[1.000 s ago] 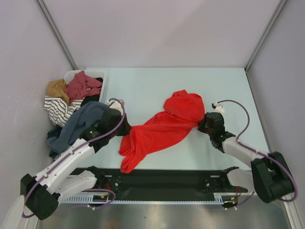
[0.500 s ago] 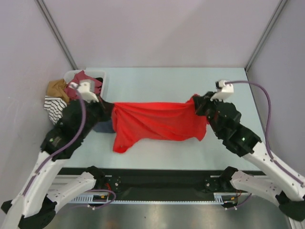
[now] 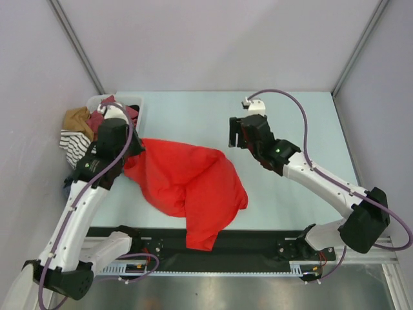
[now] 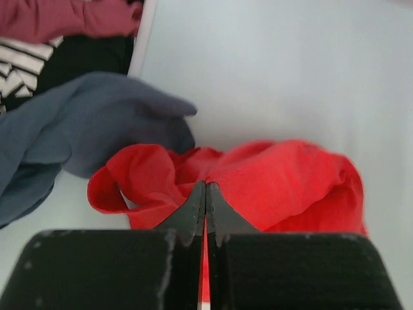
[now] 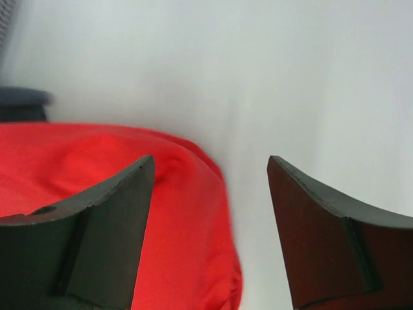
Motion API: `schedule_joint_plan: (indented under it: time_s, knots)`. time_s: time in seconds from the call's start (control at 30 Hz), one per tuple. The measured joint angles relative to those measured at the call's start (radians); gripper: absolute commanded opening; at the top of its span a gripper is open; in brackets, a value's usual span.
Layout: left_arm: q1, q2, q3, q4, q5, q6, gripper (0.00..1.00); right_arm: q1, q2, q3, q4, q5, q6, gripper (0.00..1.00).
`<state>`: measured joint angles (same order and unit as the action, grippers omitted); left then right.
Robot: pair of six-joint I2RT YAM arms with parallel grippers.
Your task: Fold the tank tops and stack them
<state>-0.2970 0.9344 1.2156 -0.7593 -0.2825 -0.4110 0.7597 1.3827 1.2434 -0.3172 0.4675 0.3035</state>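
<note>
The bright red tank top [image 3: 187,181] lies in a loose heap on the table, with one end trailing over the front edge. My left gripper [image 3: 133,154] is shut on a bunched edge of it at the heap's left end; in the left wrist view the gripper [image 4: 206,185] pinches red cloth [image 4: 284,181]. My right gripper [image 3: 233,134] hovers open past the heap's far right side. In the right wrist view that gripper [image 5: 211,160] holds nothing, and the red top [image 5: 97,168] lies below it. A dark slate-blue garment [image 4: 97,123] lies just left of the red top.
A white basket [image 3: 138,103] stands at the far left corner, stuffed with maroon [image 3: 106,116], mustard [image 3: 76,119] and striped [image 3: 74,145] clothes that spill over its side. A black rail [image 3: 271,242] runs along the front edge.
My right gripper has opened, let go of the red top and moved back and left. The stretched top has dropped into a heap toward the front. My left gripper still holds its end.
</note>
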Motion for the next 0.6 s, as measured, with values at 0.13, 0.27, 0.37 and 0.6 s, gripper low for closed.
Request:
schedule_joint_plan:
  time_s: [0.13, 0.27, 0.37, 0.6]
  knots:
    - [0.024, 0.042, -0.058, -0.015, 0.006, 0.025, 0.0, -0.09, -0.074, -0.211, 0.021, -0.131, 0.044, 0.65]
    - [0.045, 0.034, -0.058, -0.004, 0.0, 0.053, 0.0, -0.122, -0.193, -0.422, 0.044, -0.279, 0.086, 0.58]
    - [0.05, 0.033, -0.06, 0.002, -0.001, 0.07, 0.0, -0.116, -0.297, -0.554, 0.052, -0.386, 0.127, 0.54]
    - [0.051, 0.032, -0.121, 0.043, 0.021, 0.086, 0.0, 0.013, -0.43, -0.68, 0.045, -0.505, 0.29, 0.67]
